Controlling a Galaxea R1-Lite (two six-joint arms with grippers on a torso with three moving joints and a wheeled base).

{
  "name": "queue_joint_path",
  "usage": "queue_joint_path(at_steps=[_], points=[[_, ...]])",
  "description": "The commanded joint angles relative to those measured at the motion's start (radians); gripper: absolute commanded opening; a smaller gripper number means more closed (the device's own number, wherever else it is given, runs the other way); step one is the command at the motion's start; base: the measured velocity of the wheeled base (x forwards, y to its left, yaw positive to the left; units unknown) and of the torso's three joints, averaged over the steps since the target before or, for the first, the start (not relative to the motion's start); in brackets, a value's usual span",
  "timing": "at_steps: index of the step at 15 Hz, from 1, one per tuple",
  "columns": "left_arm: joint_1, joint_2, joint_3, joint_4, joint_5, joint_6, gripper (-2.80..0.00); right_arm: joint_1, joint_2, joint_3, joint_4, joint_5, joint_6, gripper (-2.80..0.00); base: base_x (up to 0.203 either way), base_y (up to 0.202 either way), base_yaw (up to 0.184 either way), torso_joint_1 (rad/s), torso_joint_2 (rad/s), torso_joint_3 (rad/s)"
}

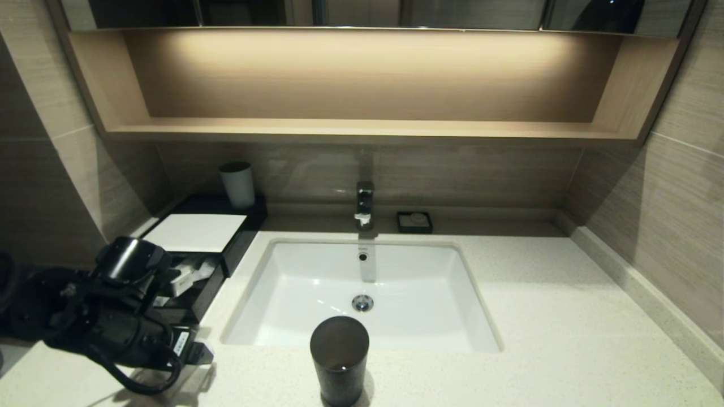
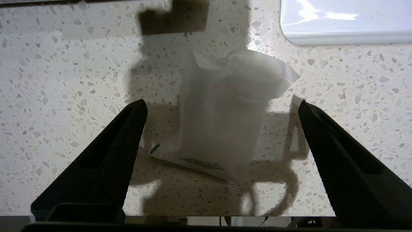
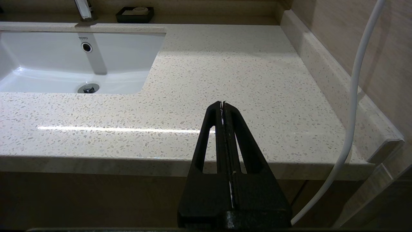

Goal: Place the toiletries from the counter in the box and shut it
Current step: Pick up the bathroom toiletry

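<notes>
Left gripper [image 2: 222,108] spread wide over the sachet [image 2: 225,119], lying flat on the counter [image 2: 64,96], long axis between the fingers; right gripper [image 3: 222,104] pressed together.

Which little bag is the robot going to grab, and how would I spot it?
Find the speckled stone counter, just left of the white basin. There the left claw hangs open over a small sachet lying flat. It is milky see-through plastic with green print along one edge, unlike the packets already in the black box.
</notes>
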Motion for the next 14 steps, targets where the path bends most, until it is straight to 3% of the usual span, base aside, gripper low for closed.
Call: queue_joint_path(at_steps=[1,2,3,14], points=[[0.001,0.01,-0.001,-0.001,0.0,0.0,0.0,0.001,0.0,0.002,0.0,0.0,0.0,-2.8,0.0,0.0,0.0,0.0,0.0,0.0],[0.003,0.01,-0.001,-0.001,0.0,0.0,-0.86,-0.001,0.0,0.002,0.0,0.0,0.0,-2.8,0.0,0.0,0.0,0.0,0.0,0.0],[0.005,0.011,-0.001,-0.001,-0.002,0.0,-2.8,0.001,0.0,0.002,0.0,0.0,0.0,-2.8,0.0,0.0,0.0,0.0,0.0,0.0],[0.006,0.013,0.001,0.001,-0.002,-0.005,-2.8,0.0,0.0,0.002,0.0,0.0,0.0,-2.8,0.0,0.0,0.0,0.0,0.0,0.0]])
